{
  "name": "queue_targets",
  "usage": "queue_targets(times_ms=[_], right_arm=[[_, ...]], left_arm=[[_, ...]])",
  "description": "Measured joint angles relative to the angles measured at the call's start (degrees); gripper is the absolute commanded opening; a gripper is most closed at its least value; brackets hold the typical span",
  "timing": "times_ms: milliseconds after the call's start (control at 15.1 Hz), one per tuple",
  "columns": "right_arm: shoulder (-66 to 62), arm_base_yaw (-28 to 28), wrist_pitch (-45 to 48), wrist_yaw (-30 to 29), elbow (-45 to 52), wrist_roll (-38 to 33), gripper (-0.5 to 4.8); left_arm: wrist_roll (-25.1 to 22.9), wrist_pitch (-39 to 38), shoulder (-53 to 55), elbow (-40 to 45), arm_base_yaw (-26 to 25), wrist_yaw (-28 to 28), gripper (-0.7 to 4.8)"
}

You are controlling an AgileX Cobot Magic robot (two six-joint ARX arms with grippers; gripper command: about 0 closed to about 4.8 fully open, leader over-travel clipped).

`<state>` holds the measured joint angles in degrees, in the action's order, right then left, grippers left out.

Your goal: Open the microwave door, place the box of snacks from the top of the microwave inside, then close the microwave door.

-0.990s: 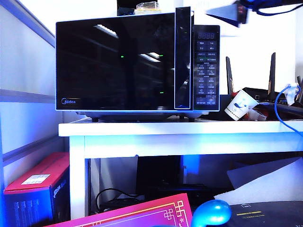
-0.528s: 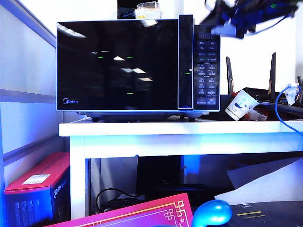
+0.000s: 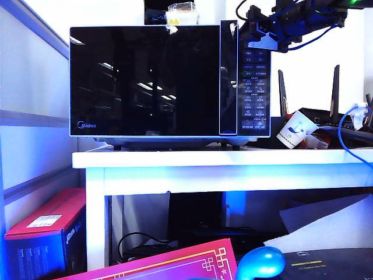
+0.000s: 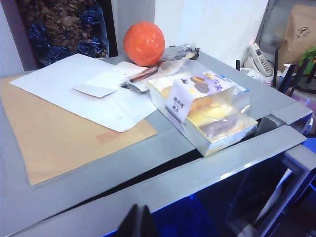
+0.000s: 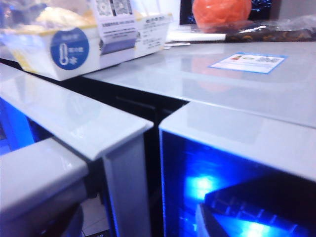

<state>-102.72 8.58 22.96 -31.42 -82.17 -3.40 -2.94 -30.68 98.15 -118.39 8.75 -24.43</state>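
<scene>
Your right gripper [image 3: 252,36] hangs at the microwave's upper right corner, level with the top of the door's handle strip [image 3: 228,76]. Its fingers stand wide apart: the exterior view shows only a dark cluster there, but the right wrist view shows door edge, cabinet and, at its bottom edge, the two blurred fingertips. Your left gripper [image 4: 139,223] shows only in its own wrist view, as two dark fingers [image 4: 146,224] pressed together, holding nothing, just above the near top edge of the microwave door [image 3: 145,81].

The door looks nearly flush from the front, yet both wrist views show a dark gap between its top edge and the cabinet, so it appears slightly ajar. The box of snacks [image 4: 201,109] lies untouched on the microwave [image 3: 169,81] top, close behind the door's upper edge, toward the handle end. An orange ball [image 4: 143,43], white papers [image 4: 79,89] and a brown envelope [image 4: 54,133] lie farther back and to the left on the same top. The microwave stands on the white desk [image 3: 221,158], a paper cup [image 3: 293,129] tipped to its right.

The step in hand is opening the door. Next, you need the right fingers to hook the handle strip and pull it toward the near side, swinging the door wide before anyone reaches for the box.
</scene>
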Motion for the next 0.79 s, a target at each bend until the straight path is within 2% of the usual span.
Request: queue_targets(times_ms=[264, 594, 792], right_arm=[[-0.2, -0.2, -1.0, -6.8, 0.0, 0.2, 3.0], [-0.4, -0.2, -1.9, -23.3, 0.4, -3.2, 3.0], [-0.3, -0.9, -1.9, -30.2, 0.4, -6.0, 3.0]], left_arm=[[0.0, 0.0, 0.0, 0.0, 0.0, 0.0, -0.06], [0.0, 0.0, 0.0, 0.0, 0.0, 0.0, -0.06], [0.0, 0.0, 0.0, 0.0, 0.0, 0.0, -0.06]])
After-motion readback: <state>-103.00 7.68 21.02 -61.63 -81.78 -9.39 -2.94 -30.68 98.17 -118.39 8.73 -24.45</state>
